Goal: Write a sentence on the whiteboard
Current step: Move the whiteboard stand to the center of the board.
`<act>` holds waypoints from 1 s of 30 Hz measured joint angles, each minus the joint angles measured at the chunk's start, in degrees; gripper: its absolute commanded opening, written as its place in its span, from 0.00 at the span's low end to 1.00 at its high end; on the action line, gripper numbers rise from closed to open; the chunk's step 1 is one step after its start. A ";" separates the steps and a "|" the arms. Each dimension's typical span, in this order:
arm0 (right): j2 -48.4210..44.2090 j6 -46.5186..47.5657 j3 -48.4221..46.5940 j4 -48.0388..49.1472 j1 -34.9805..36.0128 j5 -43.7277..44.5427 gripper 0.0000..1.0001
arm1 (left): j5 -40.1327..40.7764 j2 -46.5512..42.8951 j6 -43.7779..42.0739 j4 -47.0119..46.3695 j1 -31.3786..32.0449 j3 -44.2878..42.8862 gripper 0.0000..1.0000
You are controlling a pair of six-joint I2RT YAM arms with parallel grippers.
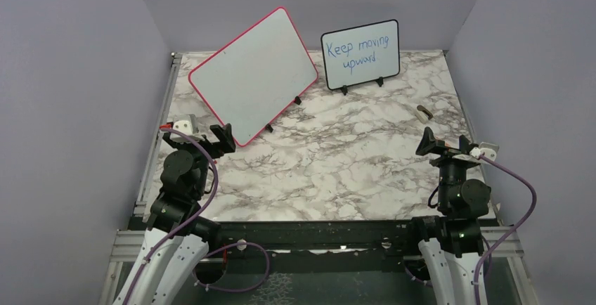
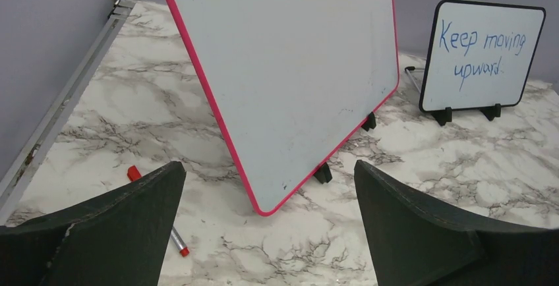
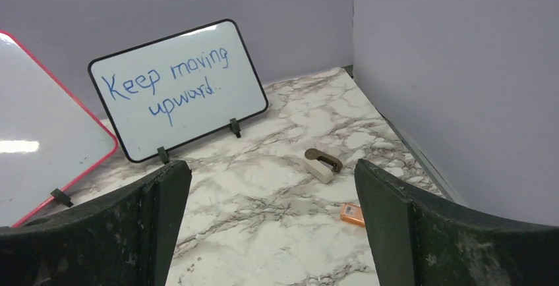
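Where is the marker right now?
Left wrist view: the red marker lies on the marble table, partly behind the left gripper's finger, just left of the pink-framed whiteboard's lower corner.

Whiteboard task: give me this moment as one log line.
whiteboard blank | marker lying on table | left gripper open, empty | right gripper open, empty

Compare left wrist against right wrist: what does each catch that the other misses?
Left wrist only: a red-capped marker lying on the marble table, partly hidden, plus nearly the whole blank face of the whiteboard.
Right wrist only: a small beige-and-brown object and a small orange item on the table.
Both: the black-framed board reading "Keep moving upward." in blue, the pink-framed whiteboard (just one corner in the right wrist view), and the tabletop. Neither shows any red writing.
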State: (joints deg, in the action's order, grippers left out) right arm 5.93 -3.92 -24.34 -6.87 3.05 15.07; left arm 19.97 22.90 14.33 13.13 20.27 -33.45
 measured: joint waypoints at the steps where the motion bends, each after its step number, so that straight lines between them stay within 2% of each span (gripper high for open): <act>1: 0.00 0.00 0.00 0.00 0.00 0.00 1.00 | -0.07 0.00 -0.07 0.00 0.00 0.00 0.99; 11: -0.46 -0.02 0.00 0.00 0.00 -0.04 1.00 | -2.91 3.06 2.38 0.02 0.00 -0.79 0.99; 19: -0.92 -0.02 0.00 0.00 0.00 -0.15 1.00 | -6.56 10.36 9.60 0.35 0.00 -1.90 0.99; 30: -2.78 -0.04 0.09 0.00 0.00 -0.44 1.00 | -9.42 25.09 21.79 3.37 1.79 -6.86 0.99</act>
State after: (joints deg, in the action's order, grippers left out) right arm 3.16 -3.97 -24.25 -6.87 3.05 14.63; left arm 10.55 47.99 36.12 16.49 22.06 -40.32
